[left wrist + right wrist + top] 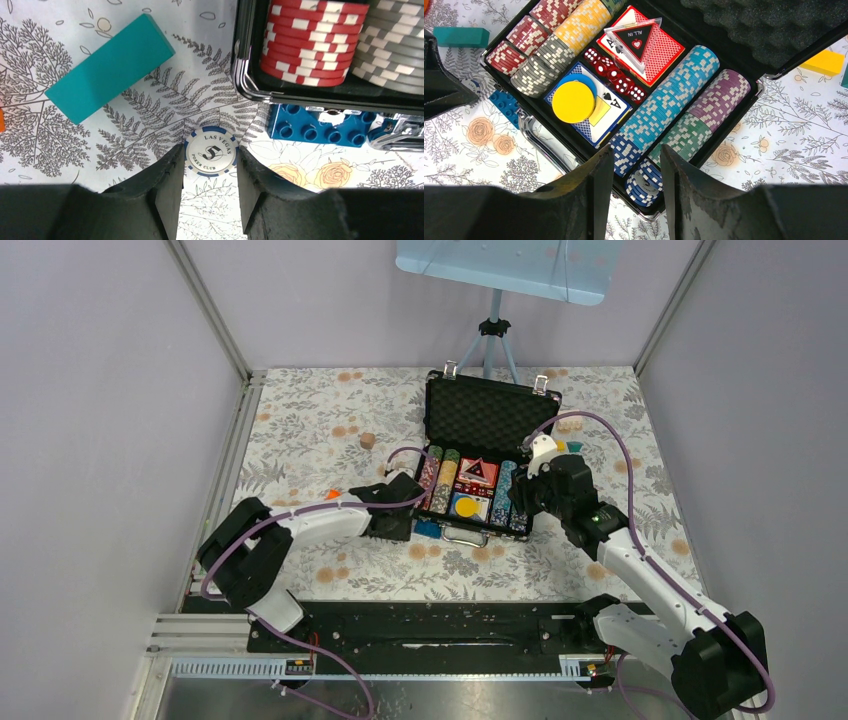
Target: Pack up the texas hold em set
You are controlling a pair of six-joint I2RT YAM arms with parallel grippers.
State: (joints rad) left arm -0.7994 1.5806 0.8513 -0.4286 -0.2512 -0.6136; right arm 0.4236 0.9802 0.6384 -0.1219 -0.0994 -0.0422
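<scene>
The texas hold em set is a black case [490, 415] standing open mid-table, with foam in the raised lid and rows of chips in the tray. In front of its left corner, my left gripper [210, 160] is shut on a white and blue "5" poker chip [211, 151], fingertips against both of its edges, just over the cloth. Red and grey chip rows [312, 40] lie beyond it inside the case rim [300, 97]. My right gripper [637, 155] hangs open and empty over the case's front right corner, above a short stack of dark blue chips [644, 182]. A yellow dealer disc [573, 101] and red dice [616, 75] lie in the middle compartment.
A blue studded brick [320, 127] lies against the case front beside its silver handle [400, 137]. A teal block [110, 67] lies left of the case, a yellow brick [823, 62] to its right. An orange piece [331, 494] and a small wooden piece [367, 440] lie further left.
</scene>
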